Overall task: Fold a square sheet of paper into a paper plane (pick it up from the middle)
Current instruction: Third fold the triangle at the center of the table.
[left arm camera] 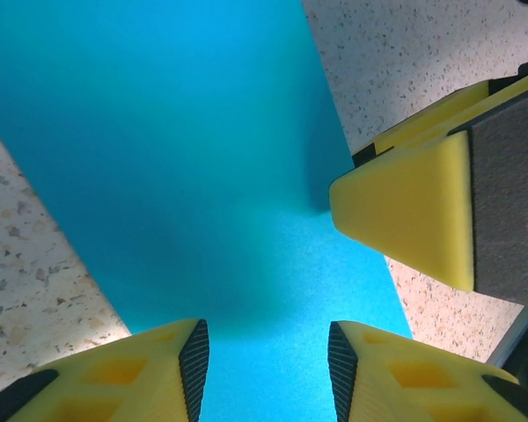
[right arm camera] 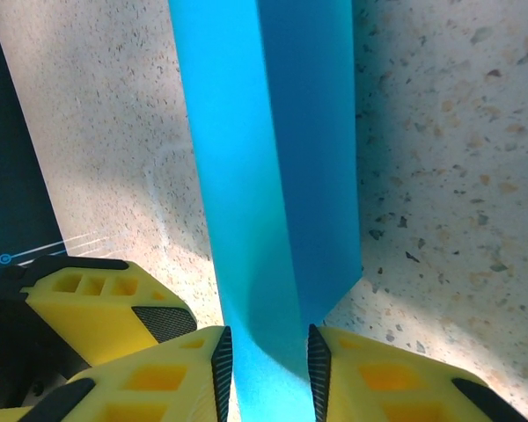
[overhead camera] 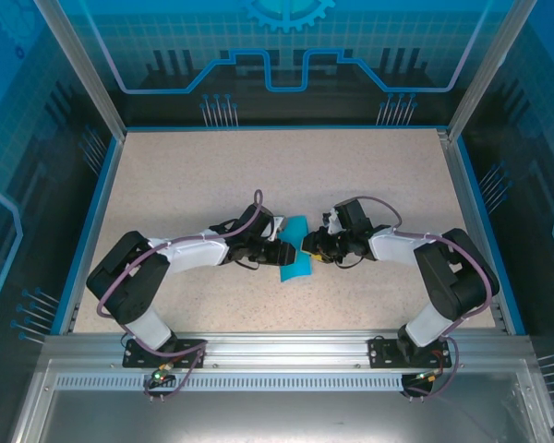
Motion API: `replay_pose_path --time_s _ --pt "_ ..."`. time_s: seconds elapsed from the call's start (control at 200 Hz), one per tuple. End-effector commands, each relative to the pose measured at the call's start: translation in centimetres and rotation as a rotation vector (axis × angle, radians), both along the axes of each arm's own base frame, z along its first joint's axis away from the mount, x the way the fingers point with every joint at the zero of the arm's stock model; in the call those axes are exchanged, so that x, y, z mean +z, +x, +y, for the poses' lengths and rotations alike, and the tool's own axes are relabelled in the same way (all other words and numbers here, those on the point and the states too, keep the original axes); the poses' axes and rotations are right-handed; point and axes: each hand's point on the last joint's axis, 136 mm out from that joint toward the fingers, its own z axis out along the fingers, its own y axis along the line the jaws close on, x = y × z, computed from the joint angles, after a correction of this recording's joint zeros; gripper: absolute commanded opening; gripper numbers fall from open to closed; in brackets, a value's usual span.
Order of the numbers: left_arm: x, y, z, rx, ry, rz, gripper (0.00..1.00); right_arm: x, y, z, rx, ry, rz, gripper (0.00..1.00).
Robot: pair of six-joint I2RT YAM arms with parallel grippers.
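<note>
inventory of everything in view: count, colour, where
square sheet of paper: 1, teal-blue, creased lengthwise, mid-table between the grippers
table: 1, speckled beige with a blue rim
enclosure panels: 3, clear with blue print, back and both sides
mounting rail: 1, silver, near edge
left arm: 1, black and white, base on the rail
right arm: 1, same
left gripper: yellow fingers, jaws apart over the paper
right gripper: yellow fingers, paper between its fingertips
</note>
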Motion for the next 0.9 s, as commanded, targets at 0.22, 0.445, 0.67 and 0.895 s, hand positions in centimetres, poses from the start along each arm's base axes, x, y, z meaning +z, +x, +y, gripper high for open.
replay_pose_path --time_s 0.22,0.445,0.67,0.895 --pt "0.6 0.0 0.1 0.006 -0.005 -0.034 0.45 0.8 0.0 0.5 0.036 0.005 -0.012 0.32" --pt "0.9 -0.1 0.4 0.002 0.001 -0.048 0.47 0.7 0.3 0.6 0.038 0.017 -0.018 0.32" --pt "1.0 -1.1 0.7 -0.038 -0.014 -0.068 0.57 0.6 0.6 0.6 0.028 0.024 -0.010 0.25" --pt "1.4 -2.9 -0.3 -0.170 0.077 -0.155 0.68 1.4 0.9 0.6 0.026 0.039 -0.018 0.16"
